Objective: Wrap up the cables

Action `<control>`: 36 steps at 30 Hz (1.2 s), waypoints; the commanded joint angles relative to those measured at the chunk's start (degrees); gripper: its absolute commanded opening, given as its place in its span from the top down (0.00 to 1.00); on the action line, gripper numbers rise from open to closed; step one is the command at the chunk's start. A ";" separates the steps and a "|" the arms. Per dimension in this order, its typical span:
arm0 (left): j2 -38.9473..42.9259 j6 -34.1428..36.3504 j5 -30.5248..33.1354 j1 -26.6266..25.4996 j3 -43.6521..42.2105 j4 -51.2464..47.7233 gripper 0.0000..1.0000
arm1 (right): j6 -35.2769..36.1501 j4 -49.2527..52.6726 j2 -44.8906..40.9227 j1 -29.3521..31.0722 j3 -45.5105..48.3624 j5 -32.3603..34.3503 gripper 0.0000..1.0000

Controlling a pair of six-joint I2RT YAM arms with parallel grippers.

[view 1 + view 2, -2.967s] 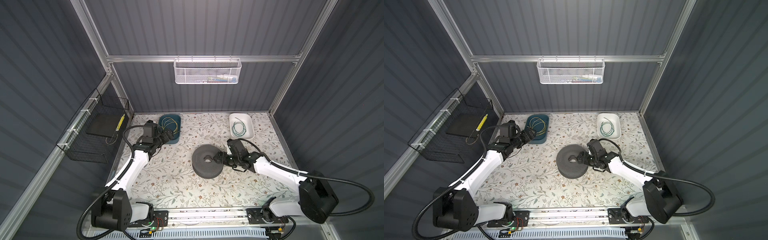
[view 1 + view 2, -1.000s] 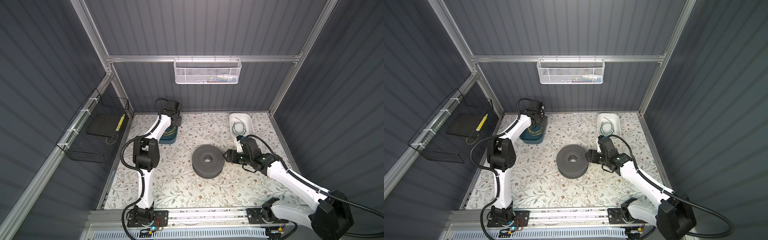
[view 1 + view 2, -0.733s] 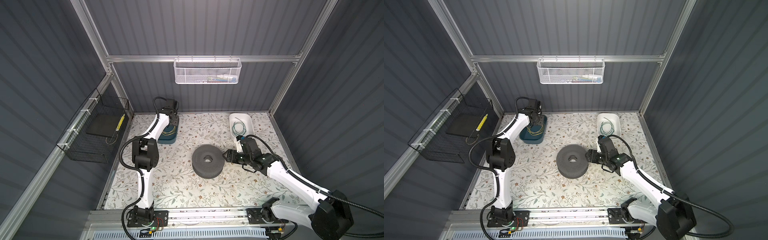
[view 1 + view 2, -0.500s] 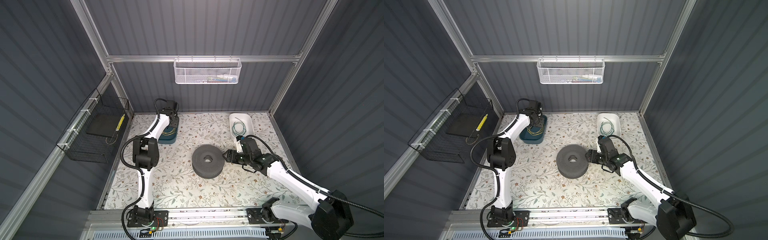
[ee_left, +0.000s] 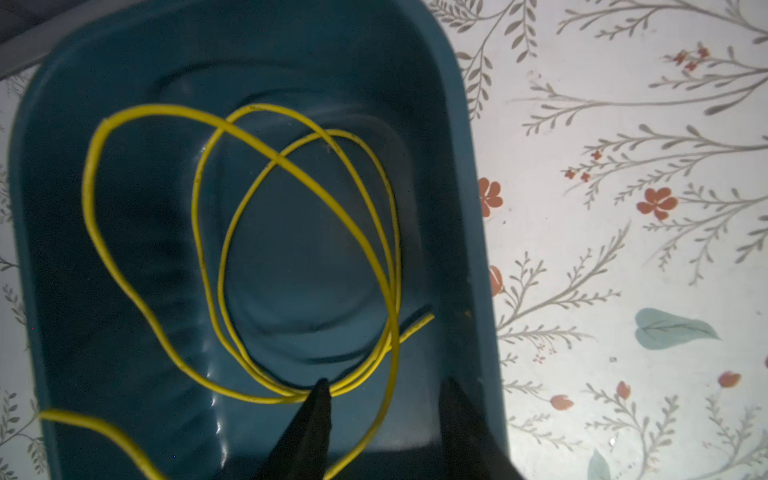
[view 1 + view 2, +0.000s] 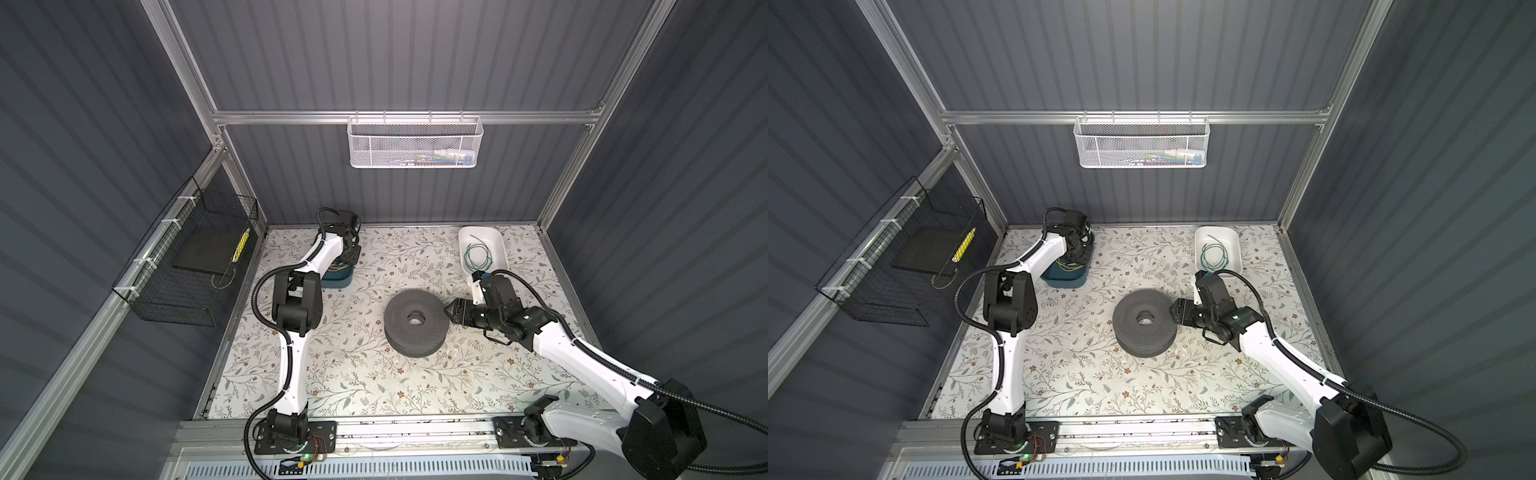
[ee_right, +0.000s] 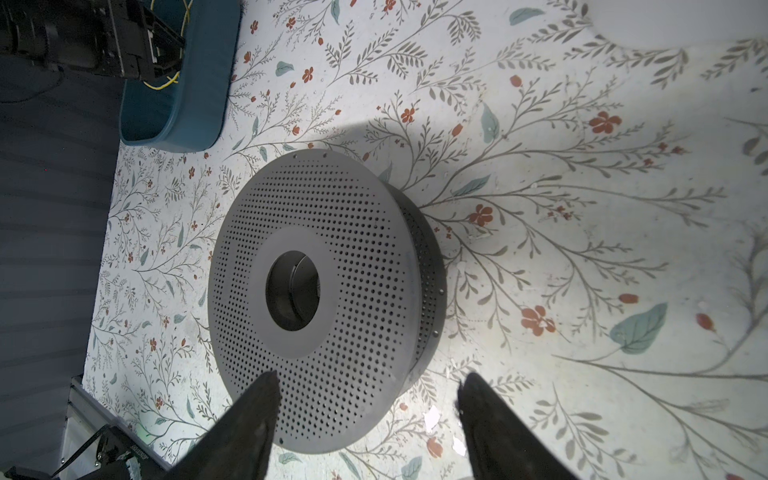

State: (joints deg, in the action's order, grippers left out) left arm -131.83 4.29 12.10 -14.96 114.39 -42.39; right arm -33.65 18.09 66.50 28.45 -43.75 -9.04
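**Loose yellow loops could be missed or dragged out tangled**

The yellow cable (image 5: 276,158) is seen as a thin, glossy wire sprung into several loose, overlapping loops with one cut end free. It is held in the teal bin (image 5: 461,174) — left of centre in both top views, close to the back wall. One strand is seen passing between the fingers (image 5: 320,415) of the left gripper (image 5: 386,395), which are set apart, and the bundled loops are crossed just beside one tip. A miss is judged likely if the fingers are brought together off that strand. Being springy, the loops could also be pulled out tangled or snagged on the bin rim. The green cable (image 6: 478,257) is coiled in the white tray (image 6: 494,243), right of centre. The right gripper (image 7: 370,376) is poised at the rim of the perforated spool (image 7: 353,249) mid-desk (image 6: 353,374), fingers apart — contact cannot be confirmed.
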 commanded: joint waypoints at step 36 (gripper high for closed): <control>28.53 -2.99 -8.10 -3.53 -2.53 5.02 1.00 | 2.22 -1.04 0.59 -0.23 -7.24 -1.95 0.30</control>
State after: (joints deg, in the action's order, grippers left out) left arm -108.51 4.27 11.62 -17.93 113.06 -39.81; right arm -33.54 17.12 67.22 28.42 -47.03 -10.74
